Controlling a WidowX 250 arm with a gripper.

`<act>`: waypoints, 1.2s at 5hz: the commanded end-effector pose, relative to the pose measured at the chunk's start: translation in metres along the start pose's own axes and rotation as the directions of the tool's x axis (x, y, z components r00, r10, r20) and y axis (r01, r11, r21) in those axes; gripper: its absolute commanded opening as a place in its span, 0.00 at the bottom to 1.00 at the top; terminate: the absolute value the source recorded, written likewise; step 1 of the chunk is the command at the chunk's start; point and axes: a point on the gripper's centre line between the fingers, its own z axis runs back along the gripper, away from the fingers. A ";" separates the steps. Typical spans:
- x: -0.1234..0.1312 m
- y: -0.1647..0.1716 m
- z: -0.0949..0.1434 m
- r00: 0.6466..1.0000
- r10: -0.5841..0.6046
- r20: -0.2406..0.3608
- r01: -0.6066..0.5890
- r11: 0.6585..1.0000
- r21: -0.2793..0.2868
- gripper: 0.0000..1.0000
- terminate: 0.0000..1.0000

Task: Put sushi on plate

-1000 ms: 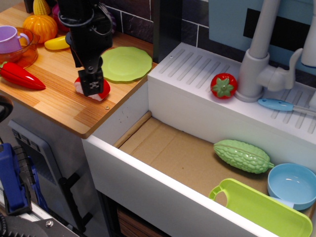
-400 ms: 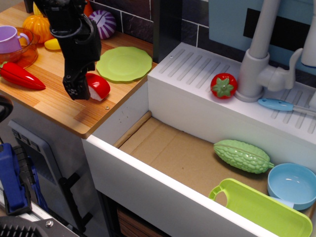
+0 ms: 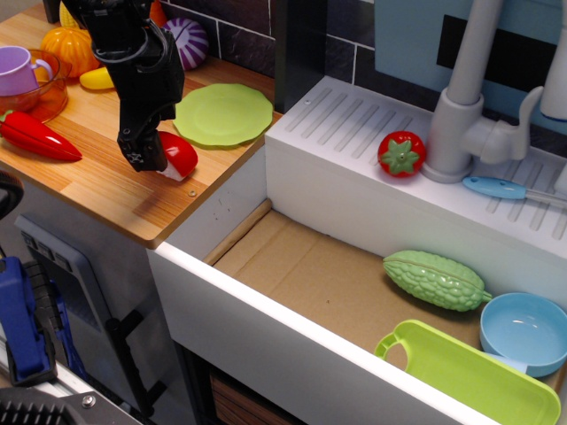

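The sushi point(image 3: 182, 157), glossy red on a white base, is tilted and resting on the wooden counter point(image 3: 97, 181), partly hidden by the black gripper point(image 3: 159, 159). The gripper hangs from the black arm at upper left and is open beside the sushi. The light-green round plate point(image 3: 223, 113) lies on the counter just behind and to the right of the sushi, a short way off, with nothing on it.
A red chili point(image 3: 35, 137), a purple cup point(image 3: 18, 69) in an orange bowl, a pumpkin point(image 3: 71, 46) and a purple onion point(image 3: 188, 42) sit on the counter's left and back. The sink point(image 3: 337, 283) on the right holds a green gourd point(image 3: 434, 279), blue bowl point(image 3: 527, 332) and lime tray point(image 3: 469, 376). A tomato point(image 3: 400, 152) sits by the faucet point(image 3: 465, 97).
The gripper has stayed open and come down slightly to the sushi, which still lies on the counter.
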 end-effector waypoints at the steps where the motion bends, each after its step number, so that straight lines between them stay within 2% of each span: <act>1: -0.004 0.010 -0.001 0.999 0.018 0.043 -0.019 1.000 0.015 1.00 0.00; 2: -0.005 0.011 -0.005 0.997 0.046 0.068 -0.046 0.999 -0.011 1.00 0.00; 4: -0.001 0.014 -0.013 0.988 0.108 0.110 -0.106 0.994 -0.027 1.00 0.00; 5: 0.000 0.015 -0.014 0.984 0.136 0.113 -0.133 0.990 -0.039 0.00 0.00; 6: 0.001 0.013 -0.011 0.980 0.165 0.109 -0.161 0.986 -0.042 0.00 0.00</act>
